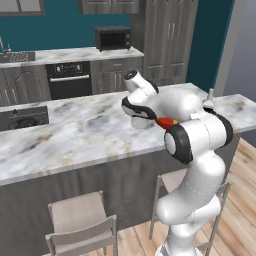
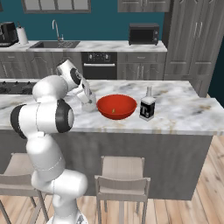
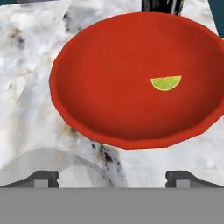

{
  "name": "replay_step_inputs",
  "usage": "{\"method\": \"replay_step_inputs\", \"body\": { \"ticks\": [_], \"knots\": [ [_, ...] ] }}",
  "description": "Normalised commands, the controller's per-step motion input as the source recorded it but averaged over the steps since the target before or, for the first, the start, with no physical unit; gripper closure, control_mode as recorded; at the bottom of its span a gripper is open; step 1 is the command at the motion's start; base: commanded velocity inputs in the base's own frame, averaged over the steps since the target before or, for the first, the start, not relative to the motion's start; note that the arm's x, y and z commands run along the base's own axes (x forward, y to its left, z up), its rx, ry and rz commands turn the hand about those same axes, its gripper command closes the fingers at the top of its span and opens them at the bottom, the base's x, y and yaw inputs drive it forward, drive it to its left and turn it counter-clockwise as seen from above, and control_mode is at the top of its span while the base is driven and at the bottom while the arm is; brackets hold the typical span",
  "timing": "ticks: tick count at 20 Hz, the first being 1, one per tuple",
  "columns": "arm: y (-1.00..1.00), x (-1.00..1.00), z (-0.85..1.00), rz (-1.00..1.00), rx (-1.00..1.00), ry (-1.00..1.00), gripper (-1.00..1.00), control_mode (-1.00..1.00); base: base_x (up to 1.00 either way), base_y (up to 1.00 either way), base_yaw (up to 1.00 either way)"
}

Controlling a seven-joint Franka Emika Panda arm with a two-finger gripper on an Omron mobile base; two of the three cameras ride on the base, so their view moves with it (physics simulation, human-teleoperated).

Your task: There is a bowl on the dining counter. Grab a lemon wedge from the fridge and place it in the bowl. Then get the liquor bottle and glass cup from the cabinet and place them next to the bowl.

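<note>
Left base view: behind arm, left side, looks forward and down over dining counter toward oven wall. Right base view: behind arm, right side, same facing, similar range. Both share counter, bowl, arm, microwave. Hand view: close above counter, angled down at bowl, glass cup rim at lower left edge.

The bowl is glossy red, and the wedge in it is yellow-green. The bottle is pale with a black label bearing a white "T". The cup is clear and colourless. The desk is white-and-grey marble with tan veins on a dark grey base. The stools are pale beige. The wall is teal, the microwave black, the floor light wood.
</note>
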Motion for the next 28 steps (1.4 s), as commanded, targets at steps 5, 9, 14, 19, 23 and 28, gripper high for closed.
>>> {"method": "replay_step_inputs", "body": {
  "ticks": [5,9,14,19,23,28],
  "knots": [
    [0.00,-0.41,0.77,0.00,0.00,-0.15,-1.00,-1.00,0.00,0.00,0.00],
    [0.00,-0.18,0.85,0.00,0.00,-0.13,-1.00,-1.00,0.00,0.00,0.00],
    [0.00,-0.13,0.78,0.00,0.00,-0.13,-1.00,-1.00,0.00,0.00,0.00],
    [0.00,-0.90,0.58,0.15,0.01,-0.08,-1.00,-1.00,0.00,0.00,0.00],
    [0.06,-1.00,0.23,0.29,0.04,0.00,-1.00,-1.00,0.00,0.00,0.00],
    [0.04,-1.00,0.03,0.33,0.05,-0.01,-1.00,-1.00,0.00,0.00,0.00]
  ]
}}
